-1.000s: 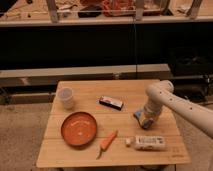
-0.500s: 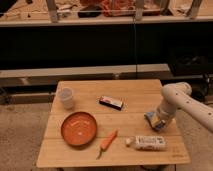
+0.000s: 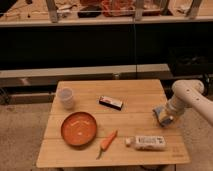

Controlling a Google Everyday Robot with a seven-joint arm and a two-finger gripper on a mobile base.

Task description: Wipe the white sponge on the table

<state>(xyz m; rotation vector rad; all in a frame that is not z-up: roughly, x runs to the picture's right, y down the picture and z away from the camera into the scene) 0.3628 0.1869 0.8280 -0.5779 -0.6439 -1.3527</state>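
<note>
The light wooden table fills the middle of the camera view. My gripper hangs from the white arm at the table's right edge, low over the top. It is shut on the white sponge, a small pale bluish block at its tip, which rests on or just above the planks. The gripper partly hides the sponge.
A white cup stands at the back left. A flat black-and-white bar lies mid-table. An orange plate and a carrot are at the front. A long white labelled bottle lies front right, just below the gripper.
The gripper has slid to the right along the table top with the sponge, from right of centre to the right edge. Nothing else has moved.
</note>
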